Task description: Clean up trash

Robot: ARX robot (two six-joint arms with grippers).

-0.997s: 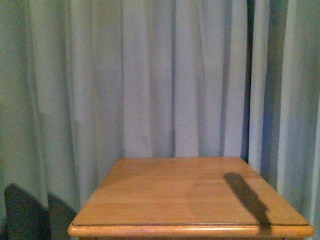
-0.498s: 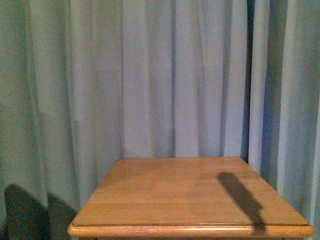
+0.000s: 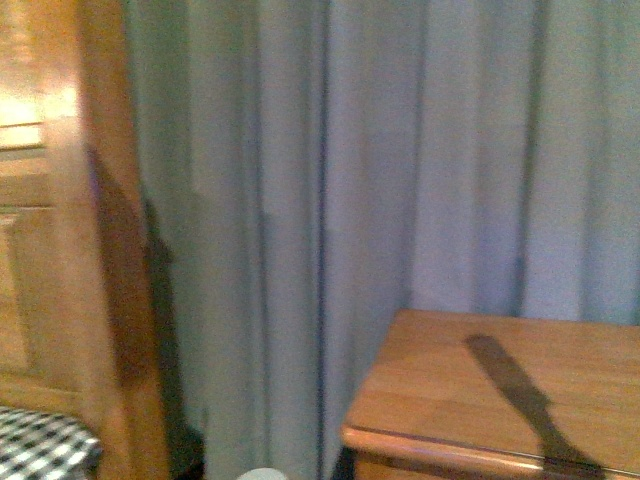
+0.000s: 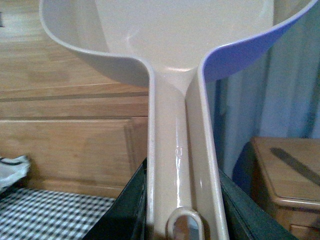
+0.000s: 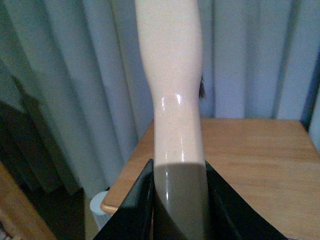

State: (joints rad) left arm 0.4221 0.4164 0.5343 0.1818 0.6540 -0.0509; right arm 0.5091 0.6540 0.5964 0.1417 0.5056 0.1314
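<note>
Since half a second before, the front view had swung leftward: the wooden surface sat at the lower right instead of the centre, and a wooden panel and a checked cloth had come in at the left, before the grey curtain. The left tool was closed around the handle of the beige dustpan, its scoop raised above the cloth. The right tool was clamped on the pale handle of the brush, over the surface's edge. A pale crumpled shape lay on the checked cloth; whether it was the trash could not be told.
</note>
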